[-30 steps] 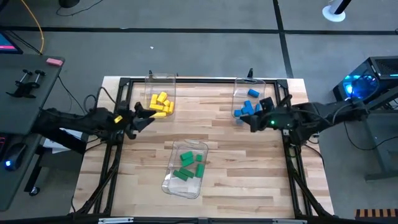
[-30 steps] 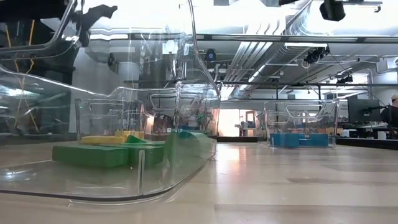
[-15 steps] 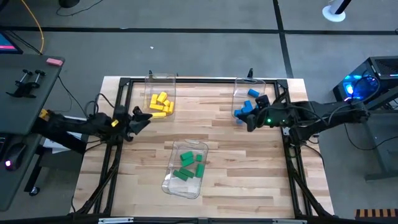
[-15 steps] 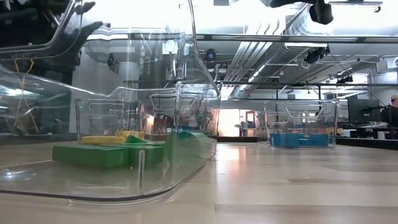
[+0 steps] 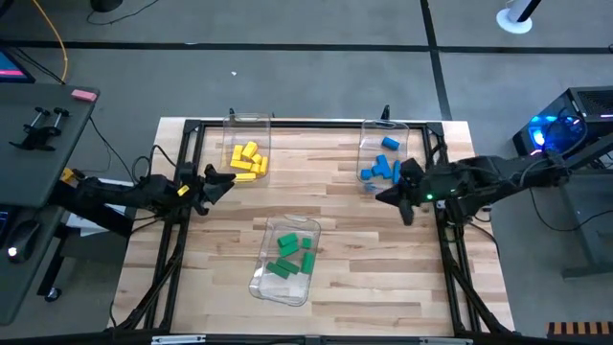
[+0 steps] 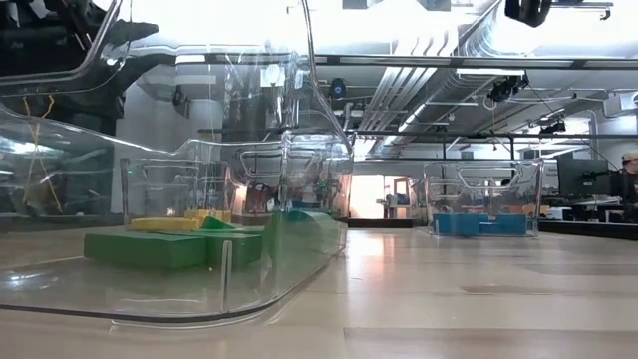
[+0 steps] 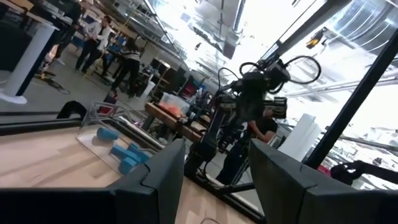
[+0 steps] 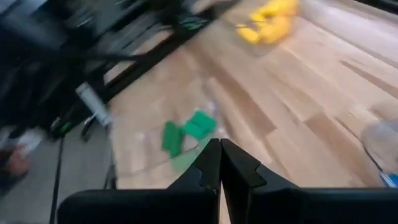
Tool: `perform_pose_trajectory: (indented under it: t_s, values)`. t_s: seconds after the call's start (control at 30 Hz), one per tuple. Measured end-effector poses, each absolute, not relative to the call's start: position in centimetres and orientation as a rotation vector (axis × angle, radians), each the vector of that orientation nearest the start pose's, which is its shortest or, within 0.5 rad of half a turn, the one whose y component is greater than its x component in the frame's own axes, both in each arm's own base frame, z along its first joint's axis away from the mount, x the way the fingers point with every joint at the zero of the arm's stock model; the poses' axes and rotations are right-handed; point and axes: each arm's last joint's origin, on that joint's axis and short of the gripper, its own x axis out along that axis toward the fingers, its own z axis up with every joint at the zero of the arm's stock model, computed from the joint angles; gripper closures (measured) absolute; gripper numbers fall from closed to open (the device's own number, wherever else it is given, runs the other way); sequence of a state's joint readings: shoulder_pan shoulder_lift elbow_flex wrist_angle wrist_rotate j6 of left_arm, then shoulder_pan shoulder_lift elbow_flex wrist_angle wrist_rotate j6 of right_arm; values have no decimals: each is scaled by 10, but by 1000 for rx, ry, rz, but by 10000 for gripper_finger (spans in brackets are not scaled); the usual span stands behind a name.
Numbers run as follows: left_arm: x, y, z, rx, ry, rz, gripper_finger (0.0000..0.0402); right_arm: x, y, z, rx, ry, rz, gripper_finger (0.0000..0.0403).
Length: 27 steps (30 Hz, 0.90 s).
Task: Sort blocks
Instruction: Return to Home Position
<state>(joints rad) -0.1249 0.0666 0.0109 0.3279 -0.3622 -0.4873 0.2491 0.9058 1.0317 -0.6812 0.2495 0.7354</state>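
The blocks lie sorted in three clear bins on the wooden table. The yellow blocks sit in the far left bin, the blue blocks in the far right bin, and the green blocks in the near middle bin. My left gripper is open and hovers just left of the yellow bin, holding nothing. My right gripper is shut and empty. It hangs above the table, on the near side of the blue bin. In the low view the green blocks rest flat on their bin's floor.
The three clear bins stand apart: the yellow one's rim and the blue one's rim at the far edge, the green one's wall nearer the middle. Bare wood lies between them. A dark frame runs around the table.
My left gripper has sunk a little. My right gripper has pulled away from the blue bin, a little toward the near edge. No block has moved.
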Motion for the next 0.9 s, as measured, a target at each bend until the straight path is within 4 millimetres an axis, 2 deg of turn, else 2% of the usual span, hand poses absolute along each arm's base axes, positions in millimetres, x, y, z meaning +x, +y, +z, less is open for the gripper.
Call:
perform_pose_trajectory:
  t_s: [0.1, 0.17, 0.23, 0.3, 0.37, 0.47, 0.6, 0.77, 0.9]
  values:
    - [97, -2, 193, -546, -316, 168, 238, 160, 36, 361, 457, 465, -42, 402]
    - [97, -2, 193, -549, -316, 167, 238, 159, 34, 364, 403, 352, 68, 402]
    - [97, -2, 193, -545, -315, 168, 238, 161, 32, 358, 379, 198, 191, 402]
    - [97, -2, 193, -546, -315, 168, 238, 168, 30, 342, 382, 30, 311, 402]
    - [97, -2, 193, -548, -315, 167, 238, 174, 25, 316, 390, -77, 379, 402]
    - [97, -2, 193, -545, -315, 168, 238, 175, 17, 272, 387, -120, 390, 403]
    - [97, -2, 193, -547, -315, 167, 238, 162, 10, 235, 427, -155, 405, 403]
    - [97, -2, 193, -548, -315, 167, 238, 145, 7, 207, 437, -184, 406, 403]
    - [97, -2, 193, -546, -315, 166, 238, 136, 8, 186, 416, -141, 390, 403]
